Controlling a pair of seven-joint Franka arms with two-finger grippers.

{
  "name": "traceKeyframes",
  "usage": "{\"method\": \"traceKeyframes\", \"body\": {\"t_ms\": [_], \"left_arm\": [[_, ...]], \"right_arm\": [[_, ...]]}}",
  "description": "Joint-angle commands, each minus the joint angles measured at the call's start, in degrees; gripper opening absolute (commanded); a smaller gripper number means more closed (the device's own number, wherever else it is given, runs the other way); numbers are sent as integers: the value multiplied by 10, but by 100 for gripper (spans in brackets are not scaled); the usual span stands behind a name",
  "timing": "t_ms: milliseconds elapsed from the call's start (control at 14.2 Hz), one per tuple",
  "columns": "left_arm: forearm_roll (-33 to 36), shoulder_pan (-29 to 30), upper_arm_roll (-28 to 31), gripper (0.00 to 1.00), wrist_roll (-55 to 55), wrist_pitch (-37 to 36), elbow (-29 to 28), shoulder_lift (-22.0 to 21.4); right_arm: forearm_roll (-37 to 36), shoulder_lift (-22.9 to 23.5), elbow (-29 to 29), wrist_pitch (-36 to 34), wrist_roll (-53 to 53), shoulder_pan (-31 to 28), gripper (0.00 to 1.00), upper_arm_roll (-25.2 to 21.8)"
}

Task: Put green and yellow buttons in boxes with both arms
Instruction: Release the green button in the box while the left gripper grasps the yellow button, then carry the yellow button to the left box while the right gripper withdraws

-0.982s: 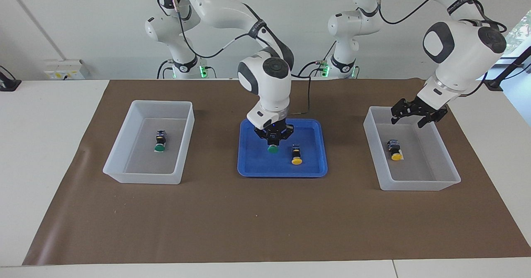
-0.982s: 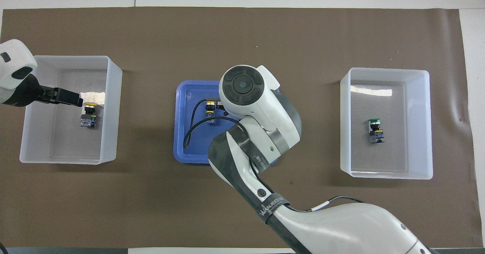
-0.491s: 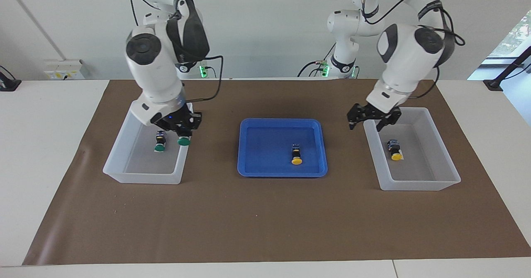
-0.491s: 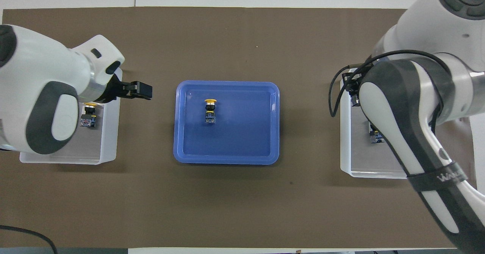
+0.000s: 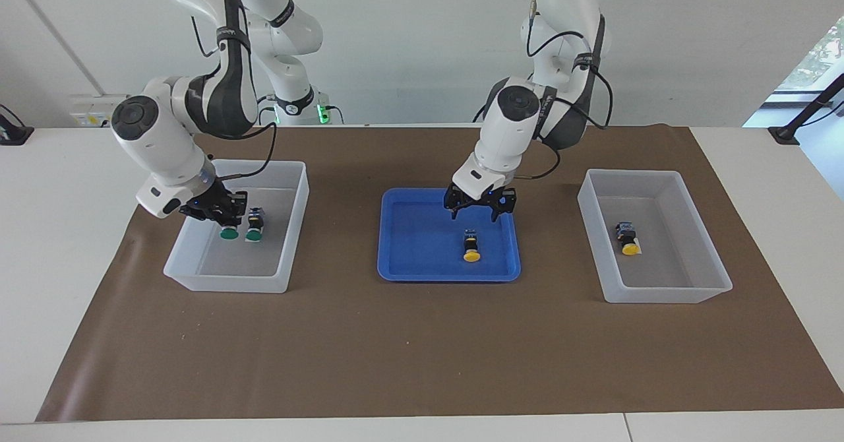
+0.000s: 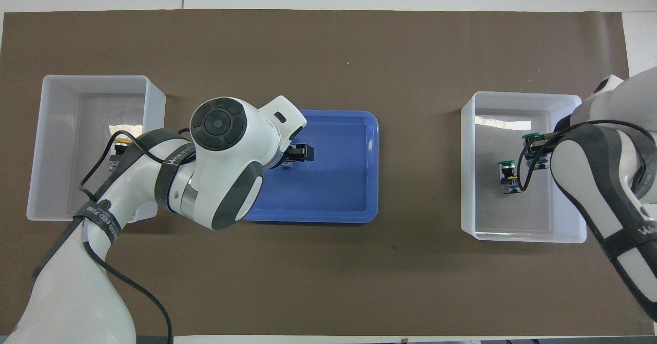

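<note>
Facing view: right fingers (image 5: 227,221) shut on green button (image 5: 229,233) over box (image 5: 191,277), left fingers (image 5: 480,211) open over yellow button (image 5: 471,252).

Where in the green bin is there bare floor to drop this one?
The right gripper holds a green button over the bin, beside the green button lying there. The bin floor farther from the robots is bare; the middle is crowded.

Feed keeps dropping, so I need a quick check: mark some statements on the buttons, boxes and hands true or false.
1. The right hand holds a green button over a box. True.
2. The blue tray holds two buttons. False: only one yellow button.
3. The left hand is open above the tray. True.
4. The box at the left arm's end is empty. False: a yellow button lies in it.
</note>
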Motion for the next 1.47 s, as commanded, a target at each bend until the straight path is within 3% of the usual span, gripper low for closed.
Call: {"method": "traceKeyframes", "body": {"t_ms": [0,70,140,211,351,491,561,702,772,982,1123,1263,1404], "left_arm": [[42,-21,11,100,-45,56,-7,41],[51,-22,11,100,-48,70,-9,49],[54,-22,11,100,-48,71,-10,50],[67,-21,11,100,-46,72,-10,52],[80,-18,11,100,-45,76,-11,57],[80,-18,11,91,-44,77,-14,58],[80,-18,11,77,-46,78,-15,58],[80,-20,10,16,-51,76,-15,57],[80,-19,9,0,-51,76,-14,58],[74,-17,9,0,-55,68,-9,57],[73,-12,11,0,-61,39,4,41],[49,23,15,0,-53,-60,58,1],[39,95,12,0,-21,-151,113,-34]], "right_arm": [[2,-50,-104,87,-9,0,0,9],[2,-49,-102,85,-12,-6,0,9],[2,-48,-99,84,-14,-10,27,9],[2,-46,-91,80,-14,-10,44,9],[2,-39,-44,28,-13,-7,100,10],[1,-39,43,-67,-12,-3,100,12],[1,-39,95,-121,-12,-3,100,13],[1,-38,187,-209,-5,-2,100,13],[1,-42,219,-242,-5,-2,100,13],[-7,-48,277,-320,8,-9,100,9],[-6,-67,276,-330,8,-16,100,7],[-6,-80,252,-333,17,-13,100,8],[-5,-80,255,-339,23,-11,100,10]]}}
